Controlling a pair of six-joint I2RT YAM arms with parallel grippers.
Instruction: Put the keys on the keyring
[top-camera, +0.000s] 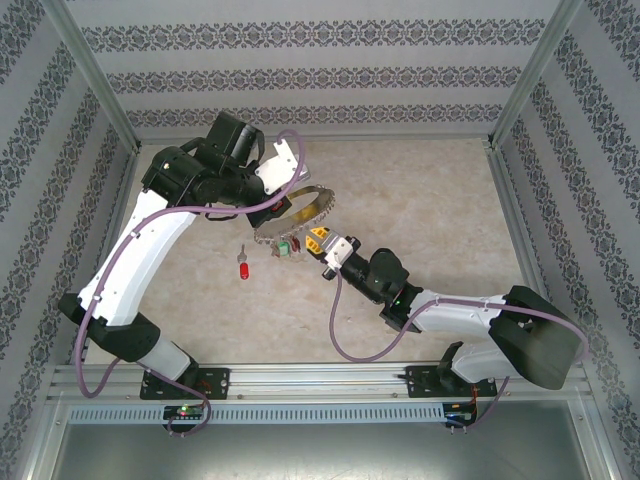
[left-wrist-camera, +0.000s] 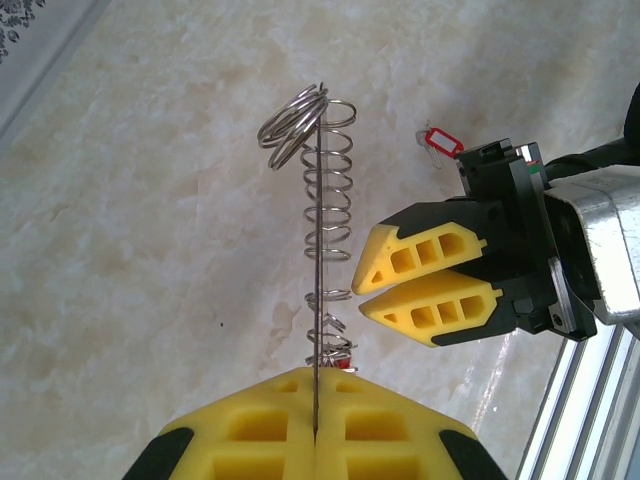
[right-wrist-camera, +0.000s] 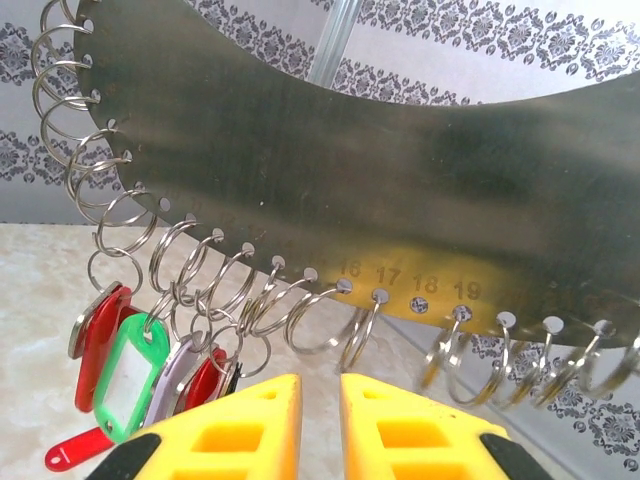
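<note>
The left tool (left-wrist-camera: 315, 390) is clamping the keyring (right-wrist-camera: 350, 150) aloft, presenting its small rings (right-wrist-camera: 318, 322) to the right tool (right-wrist-camera: 320, 395), which is standing slightly apart and empty.

The left arm (top-camera: 150, 240) reaches forward and bends rightward at the wrist. Its tool (left-wrist-camera: 315, 390) has both fingers pressed together on the keyring (right-wrist-camera: 350, 170). The right arm (top-camera: 450, 305) stretches low toward the left, its tool (right-wrist-camera: 320, 410) narrowly parted and empty, near the left tool.

Robot lab cell: alu frame (top-camera: 320, 382), wallpaper panels (top-camera: 320, 60).
</note>
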